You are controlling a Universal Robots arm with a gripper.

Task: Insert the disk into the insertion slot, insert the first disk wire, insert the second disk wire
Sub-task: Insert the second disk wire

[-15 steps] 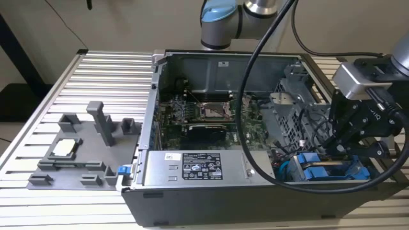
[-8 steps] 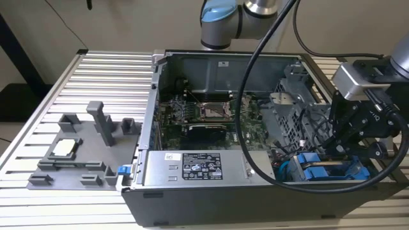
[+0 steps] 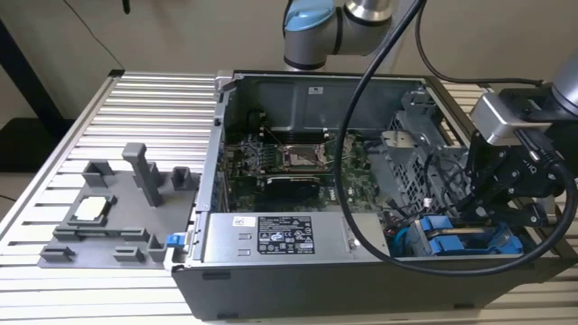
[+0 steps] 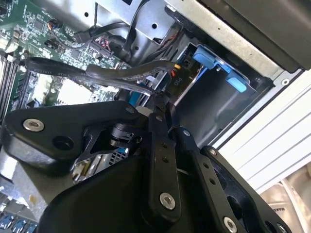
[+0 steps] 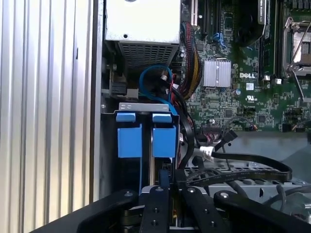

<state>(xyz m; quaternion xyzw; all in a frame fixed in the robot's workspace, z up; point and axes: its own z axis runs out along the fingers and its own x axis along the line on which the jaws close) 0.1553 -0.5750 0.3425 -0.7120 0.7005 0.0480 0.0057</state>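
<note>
Disk (image 3: 470, 238): blue-framed, lower right of exterior view, seated in insertion slot (image 3: 411, 245) at case's near corner. In first wrist view, blue end tabs (image 5: 146, 118) side by side, frame faces (image 5: 147, 141) below them, centre-left.

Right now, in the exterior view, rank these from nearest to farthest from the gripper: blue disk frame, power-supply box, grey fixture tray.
1. Blue disk frame, right below the gripper.
2. Power-supply box, toward the exterior view's left, inside the case.
3. Grey fixture tray, outside the case, far left.
</note>
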